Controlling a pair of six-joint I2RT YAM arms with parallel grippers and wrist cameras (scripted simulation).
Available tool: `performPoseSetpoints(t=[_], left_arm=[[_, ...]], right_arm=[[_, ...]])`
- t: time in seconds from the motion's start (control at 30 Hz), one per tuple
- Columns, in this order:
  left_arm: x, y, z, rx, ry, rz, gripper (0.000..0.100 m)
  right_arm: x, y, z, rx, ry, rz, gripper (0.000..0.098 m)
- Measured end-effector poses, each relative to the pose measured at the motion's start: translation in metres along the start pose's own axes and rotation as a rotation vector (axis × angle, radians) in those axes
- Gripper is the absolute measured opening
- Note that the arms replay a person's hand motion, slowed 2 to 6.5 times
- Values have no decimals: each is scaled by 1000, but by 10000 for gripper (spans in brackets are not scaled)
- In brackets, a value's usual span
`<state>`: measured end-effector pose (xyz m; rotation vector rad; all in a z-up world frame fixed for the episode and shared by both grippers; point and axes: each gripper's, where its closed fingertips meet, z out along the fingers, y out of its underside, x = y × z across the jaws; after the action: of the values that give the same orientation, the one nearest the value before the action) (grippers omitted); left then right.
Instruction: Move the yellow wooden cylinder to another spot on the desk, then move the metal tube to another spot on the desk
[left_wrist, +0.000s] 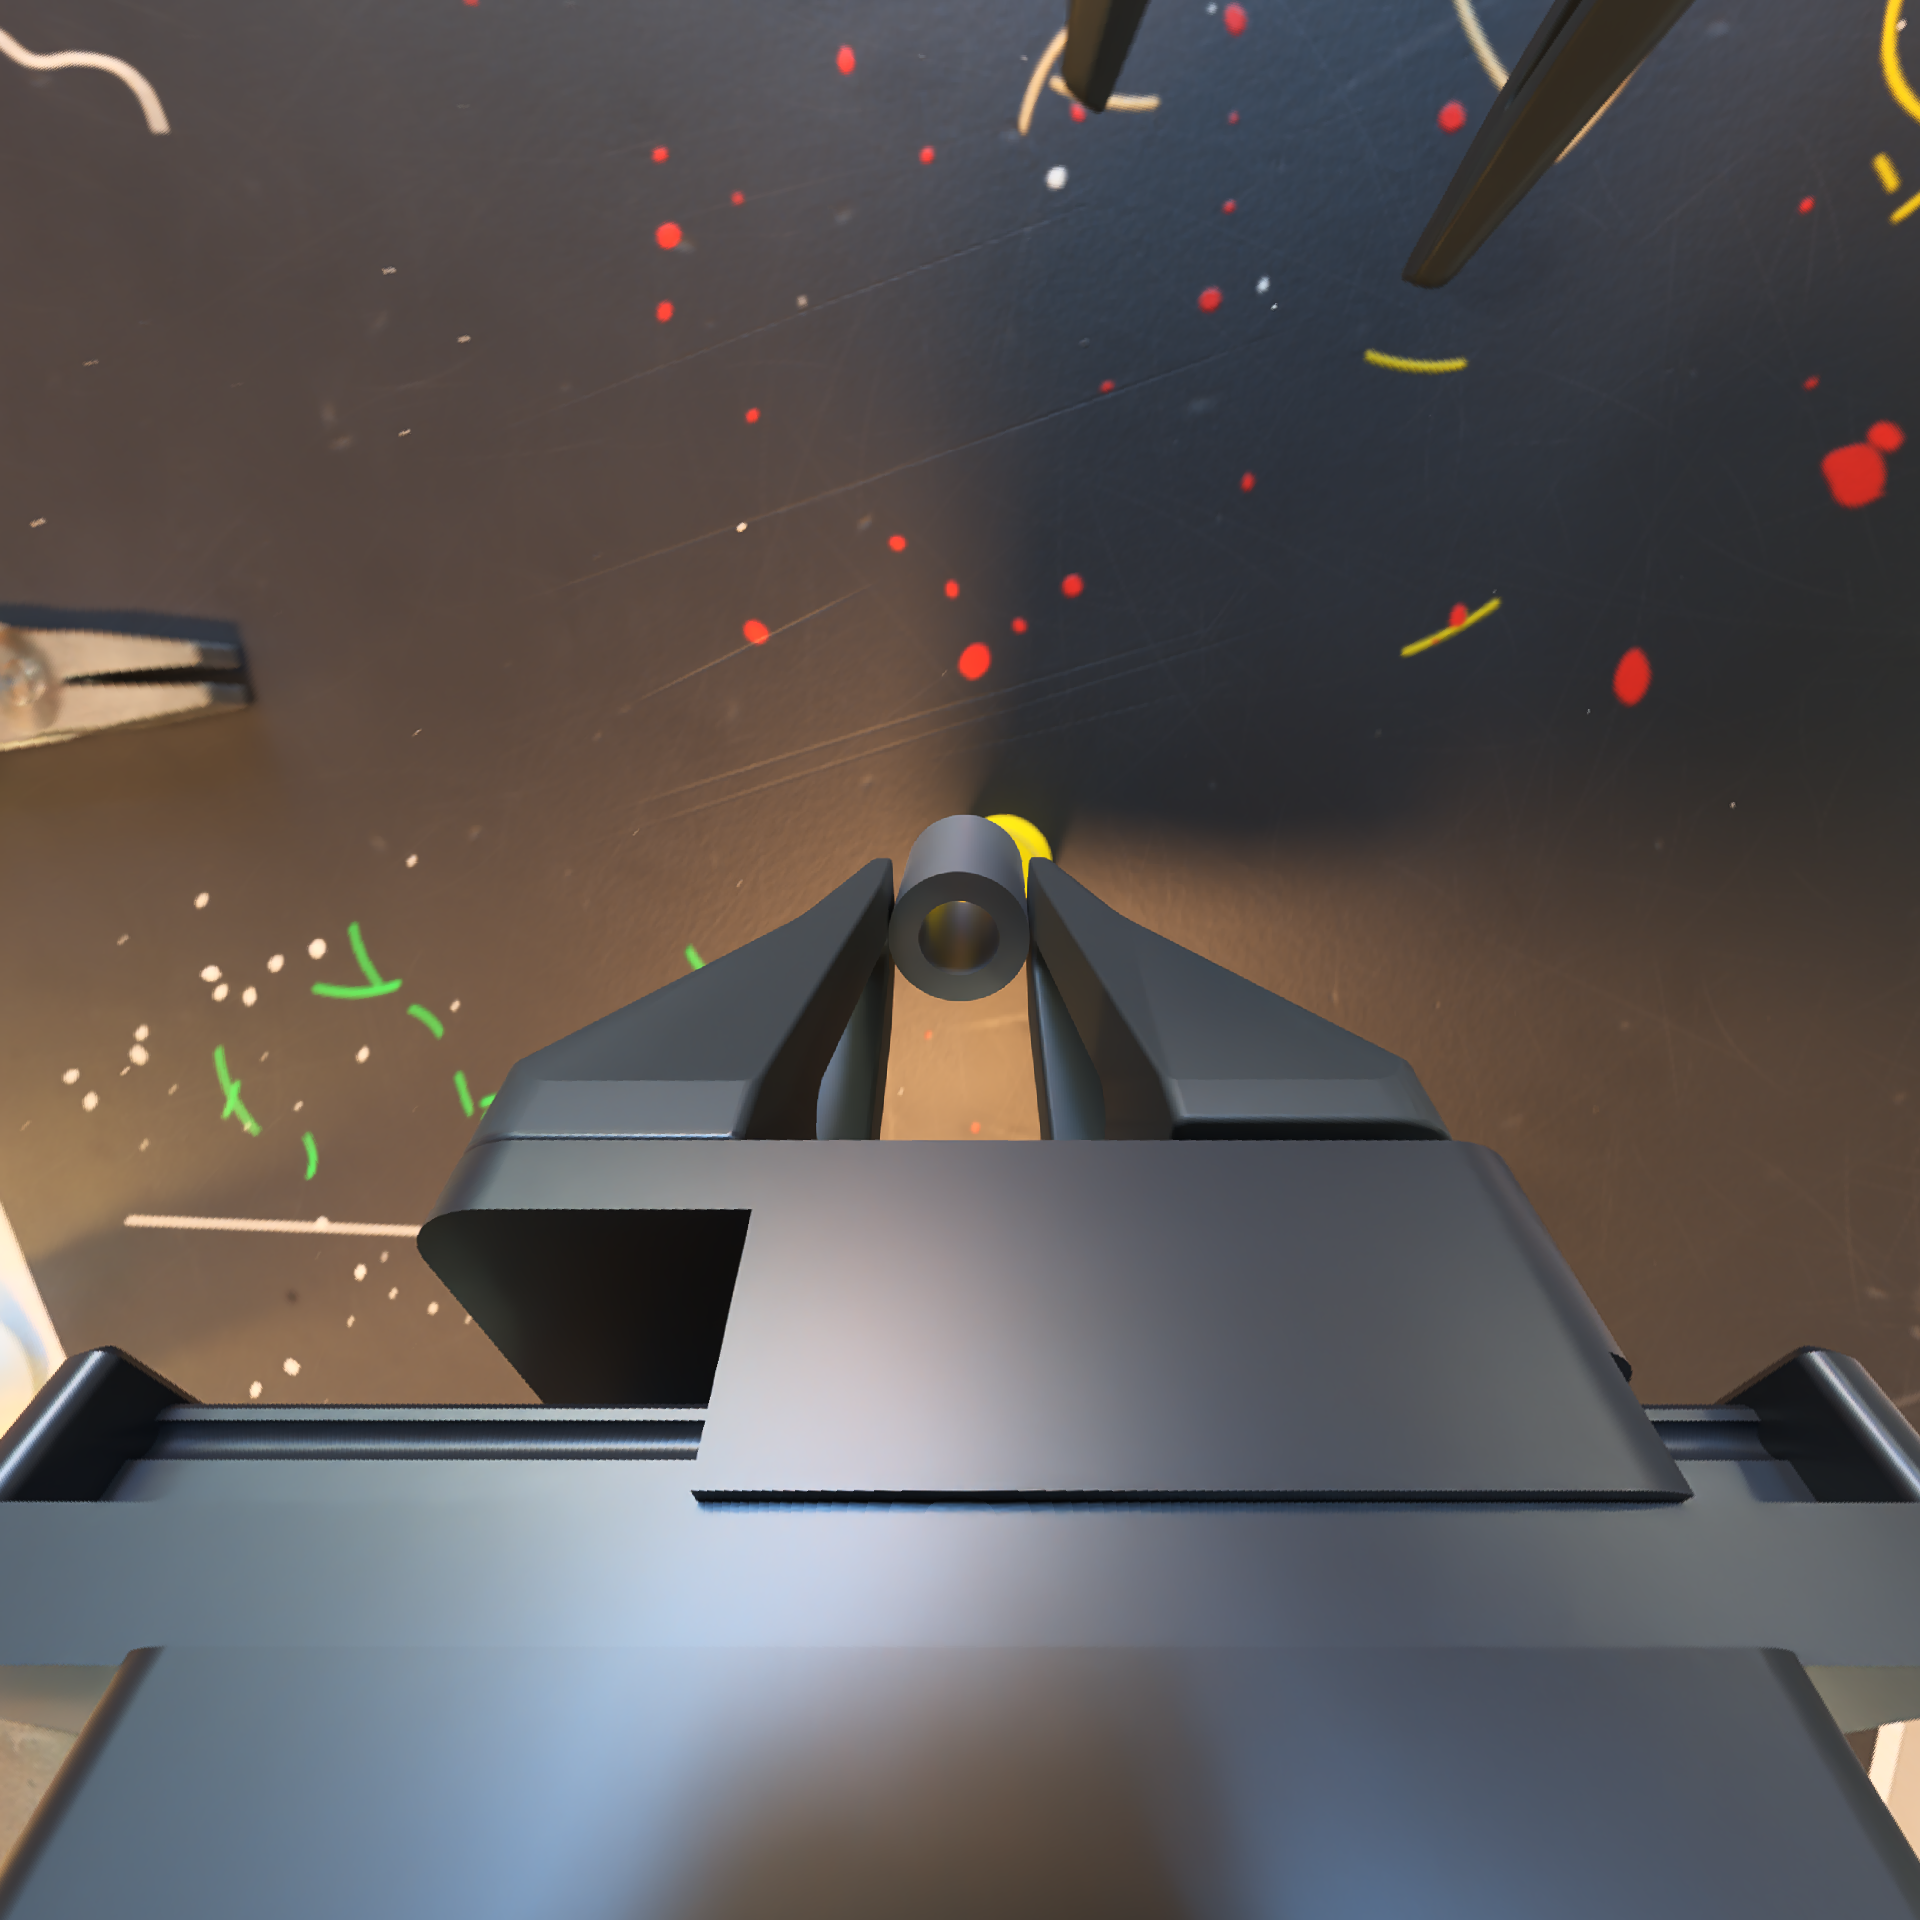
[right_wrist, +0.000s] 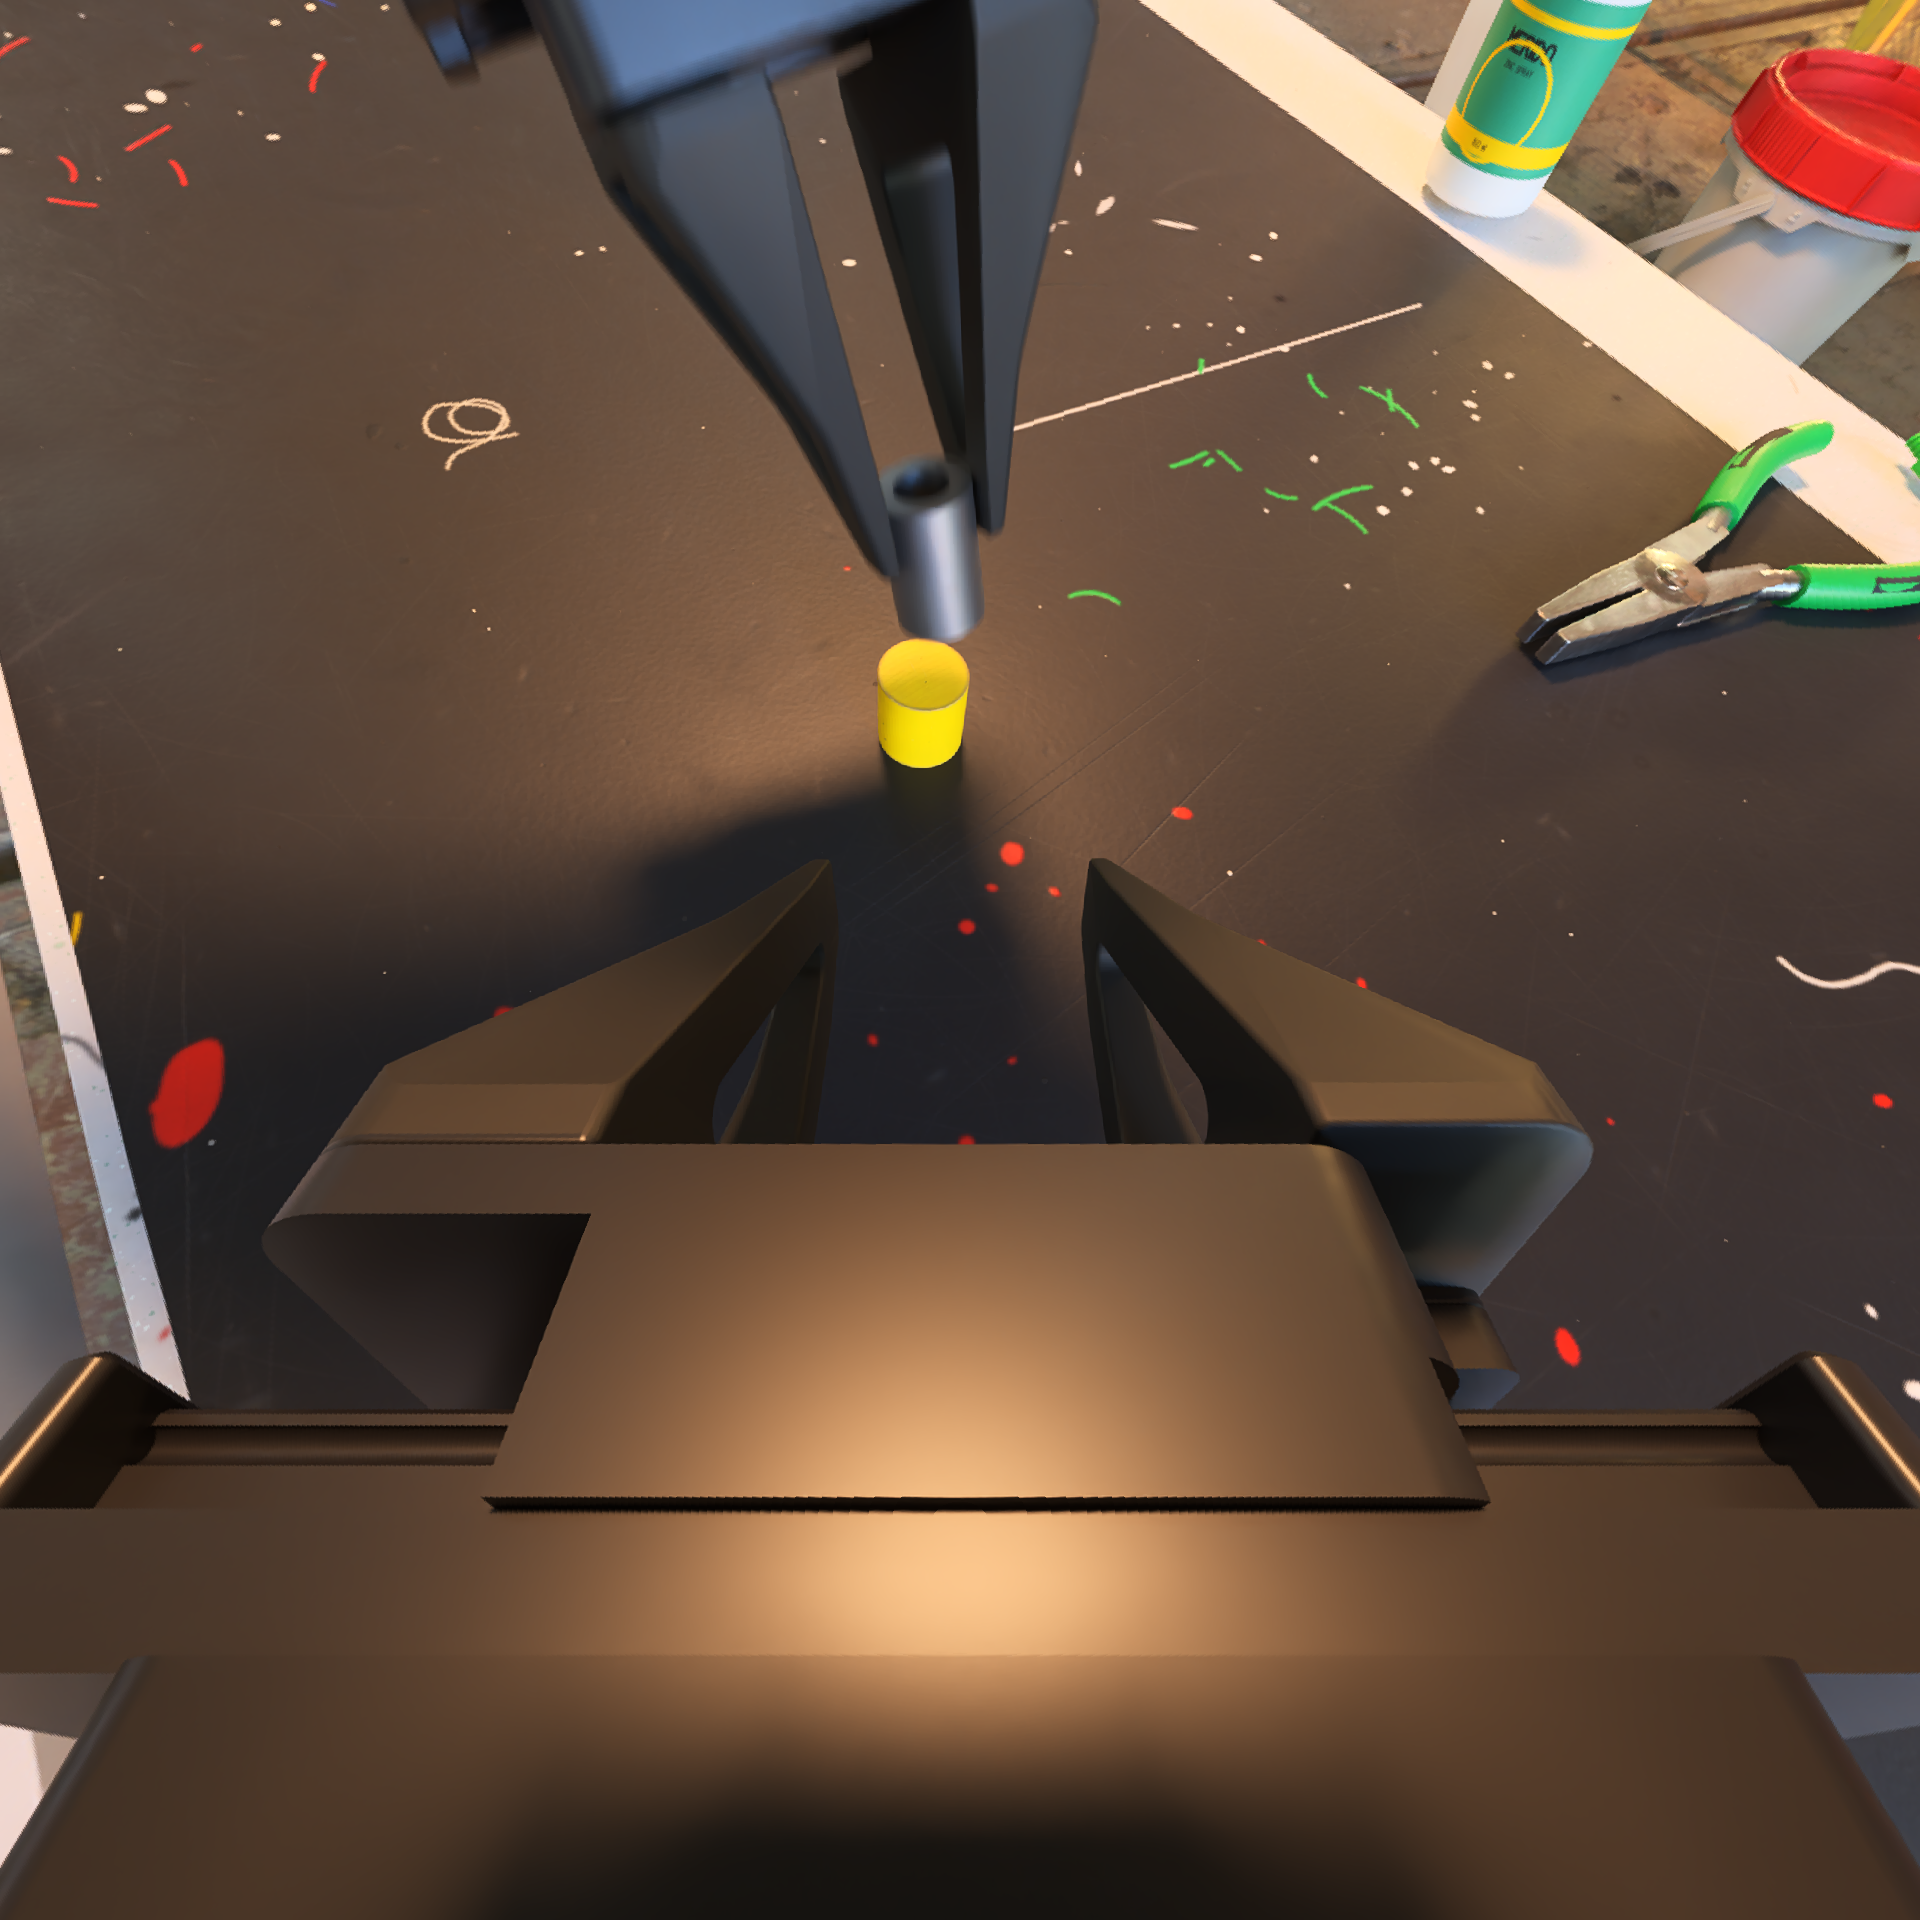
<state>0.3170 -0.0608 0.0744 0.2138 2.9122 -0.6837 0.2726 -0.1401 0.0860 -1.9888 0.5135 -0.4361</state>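
Observation:
My left gripper (left_wrist: 960, 883) is shut on the grey metal tube (left_wrist: 958, 914), its open end facing the camera. In the right wrist view the left gripper (right_wrist: 940, 540) holds the tube (right_wrist: 938, 561) upright, just above the yellow wooden cylinder (right_wrist: 923, 703). The cylinder stands upright on the dark desk (right_wrist: 520, 675); in the left wrist view only a sliver of it (left_wrist: 1023, 836) shows behind the tube. My right gripper (right_wrist: 958, 883) is open and empty, a short way in front of the cylinder. Its fingertips (left_wrist: 1434, 260) show at the top of the left wrist view.
Green-handled pliers (right_wrist: 1704, 582) lie near the desk's right edge; their jaws also show in the left wrist view (left_wrist: 135, 675). A green-and-white glue bottle (right_wrist: 1517, 104) and a red-lidded jar (right_wrist: 1829, 177) stand beyond the white desk border (right_wrist: 1558, 229). Paint specks cover the desk.

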Motion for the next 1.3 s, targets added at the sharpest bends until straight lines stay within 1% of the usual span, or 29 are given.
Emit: performPoseSetpoints(t=[0.17,0.37,0.57,0.7,0.73,0.83,0.9,1.0,1.1,1.2,1.3], left_arm=[[7,-6,30,-56,31,27,213],[9,-5,50,-119,34,63,213],[13,-3,57,-154,59,75,213],[13,-2,57,-159,58,78,212],[13,-2,57,-159,55,80,221],[13,-1,56,-160,44,82,297],[13,0,53,-153,35,83,328],[13,-2,43,-117,17,75,344],[8,-7,25,-43,-18,42,346],[-3,-11,0,64,-84,-13,344],[-20,-12,-31,199,-175,-93,339]], right_arm=[[0,1,0,-2,0,-4,400],[0,1,-1,-3,1,-6,398],[2,1,-2,-3,7,-7,397],[2,1,-2,-3,8,-6,397],[2,1,-2,-3,8,-6,397],[2,1,-2,-3,7,-5,398],[2,1,-2,-3,7,-5,398],[2,1,-2,-3,7,-5,398],[2,1,-2,-3,7,-5,398],[3,1,-3,0,11,1,398],[5,0,-3,5,18,19,398]])
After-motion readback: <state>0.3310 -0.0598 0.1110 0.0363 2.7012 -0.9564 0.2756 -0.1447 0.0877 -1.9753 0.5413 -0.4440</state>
